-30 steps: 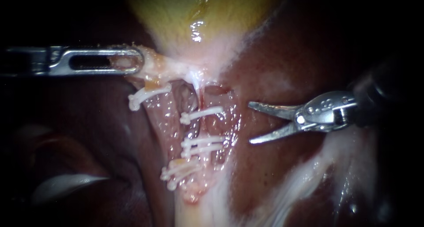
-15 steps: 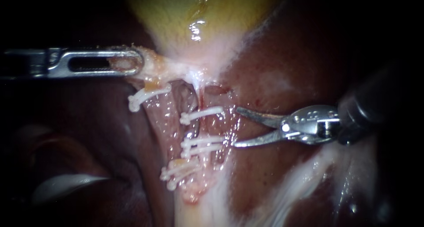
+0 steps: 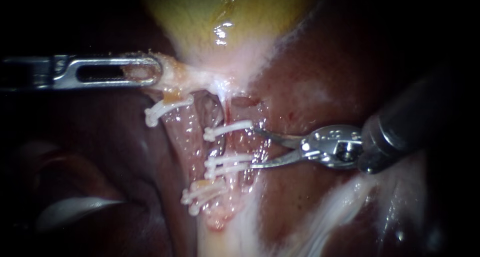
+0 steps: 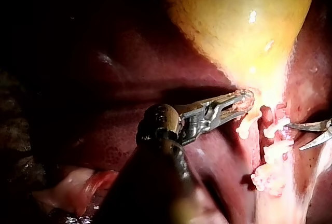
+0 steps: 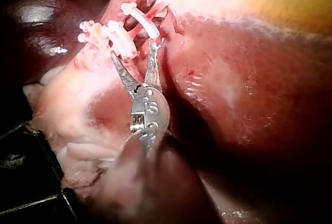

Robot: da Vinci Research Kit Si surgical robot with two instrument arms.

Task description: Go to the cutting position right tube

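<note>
Partly between right instrument's [image 3: 252,147] jaws: right tube [image 3: 243,145]

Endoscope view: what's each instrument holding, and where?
The left instrument is shut on pale tissue just below the gallbladder. The right instrument holds nothing: blades open beside the right tube, between clips.

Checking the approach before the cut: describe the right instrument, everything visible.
The right instrument comes in from the right: a dark shaft, then a shiny metal wrist with a round pivot, then two thin, curved, pointed metal blades. The blades stand open, with a clear gap. Their tips reach the right tube, one by the upper clip, the other by the paired clips below. Whether they touch tissue cannot be told.
</note>
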